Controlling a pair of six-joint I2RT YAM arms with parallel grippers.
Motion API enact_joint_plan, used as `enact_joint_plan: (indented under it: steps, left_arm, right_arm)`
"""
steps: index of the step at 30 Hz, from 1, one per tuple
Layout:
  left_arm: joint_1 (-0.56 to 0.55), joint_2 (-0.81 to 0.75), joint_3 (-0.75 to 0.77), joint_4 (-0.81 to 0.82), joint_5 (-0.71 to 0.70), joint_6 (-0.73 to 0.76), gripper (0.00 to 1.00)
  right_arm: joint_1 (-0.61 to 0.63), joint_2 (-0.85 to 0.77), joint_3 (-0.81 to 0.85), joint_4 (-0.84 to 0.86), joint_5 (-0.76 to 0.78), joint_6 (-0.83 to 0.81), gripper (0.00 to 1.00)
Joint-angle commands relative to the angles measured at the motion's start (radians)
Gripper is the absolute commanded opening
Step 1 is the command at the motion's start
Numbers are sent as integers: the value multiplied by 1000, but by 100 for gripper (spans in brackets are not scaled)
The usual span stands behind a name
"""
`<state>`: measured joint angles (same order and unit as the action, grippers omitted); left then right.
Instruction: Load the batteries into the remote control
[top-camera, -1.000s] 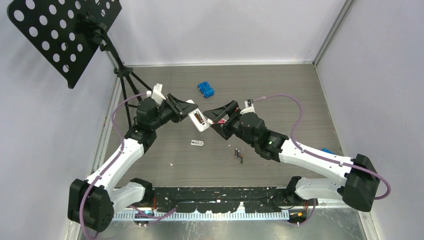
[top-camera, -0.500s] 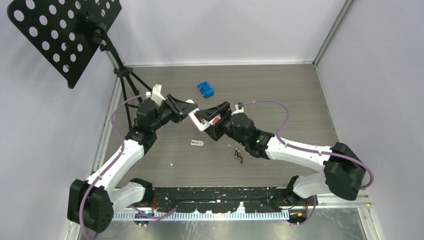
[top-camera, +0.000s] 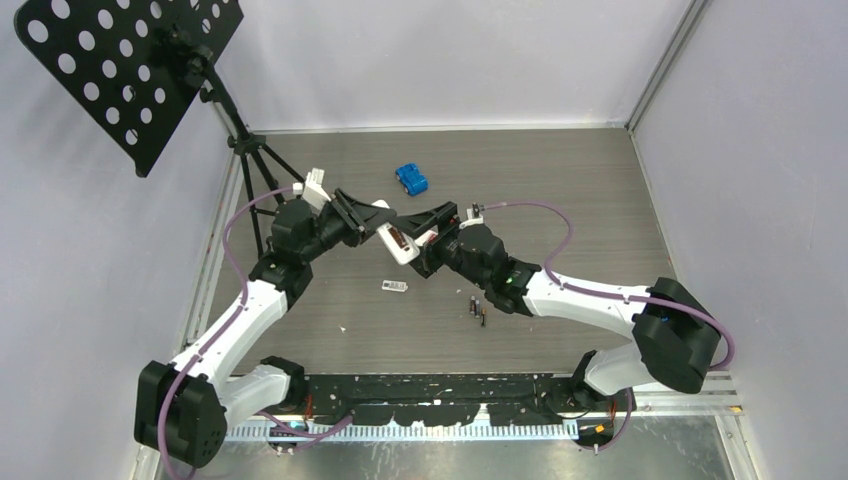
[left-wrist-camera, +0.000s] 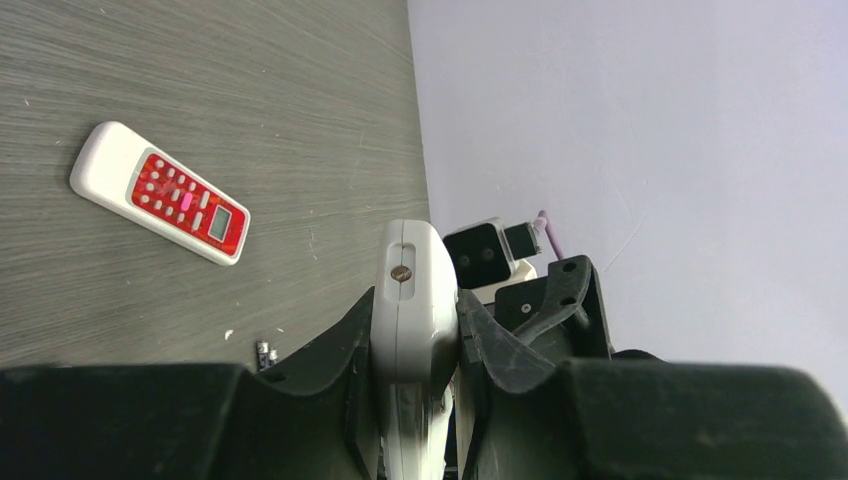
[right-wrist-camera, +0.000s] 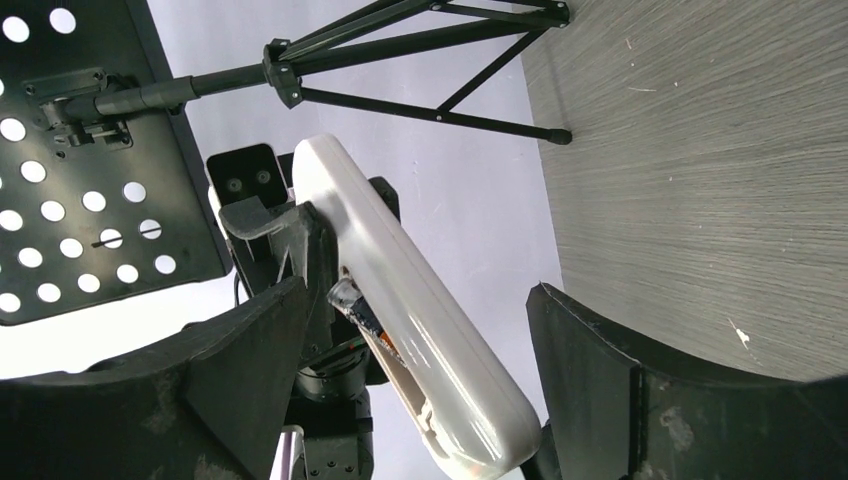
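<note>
A battery (right-wrist-camera: 358, 308) shows in the open bay of the white remote (right-wrist-camera: 445, 360), at the centre of the right wrist view. More batteries (top-camera: 477, 307) lie loose on the table (top-camera: 560, 200), right of centre in the top view. The left claw (left-wrist-camera: 415, 310) is clamped on the remote, holding it off the table. The right claw (right-wrist-camera: 412, 295) has its fingers apart, one on either side of the remote. A red-faced remote (top-camera: 395, 286) lies just below. A blue toy car lies above, and a music stand (top-camera: 130, 70) is at upper left.
</note>
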<state>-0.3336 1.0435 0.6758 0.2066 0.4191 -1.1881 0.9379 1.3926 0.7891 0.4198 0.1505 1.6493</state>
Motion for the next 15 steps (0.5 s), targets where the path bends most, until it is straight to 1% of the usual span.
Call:
enact_joint_plan:
  steps: [1,3,7,9,15]
  left_arm:
    - [-1,-33,-1,54,34,34,0]
    - [-1,-34,-2,56,39,36,0]
    - [-1,-36,-7,59,40,36,0]
    - [-1,-32,-6,60,37,27,0]
    - [-1,-16,16,44,31,-3,0]
  right_arm:
    - [-8,0,28,71,4,17,81]
    - [-9,1,19,83,4,21,77]
    - [-15,9,-2,149,-19,31,60]
    - [-17,15,-8,161,-32,32,54]
    - [-17,21,-35,184,-41,19,45]
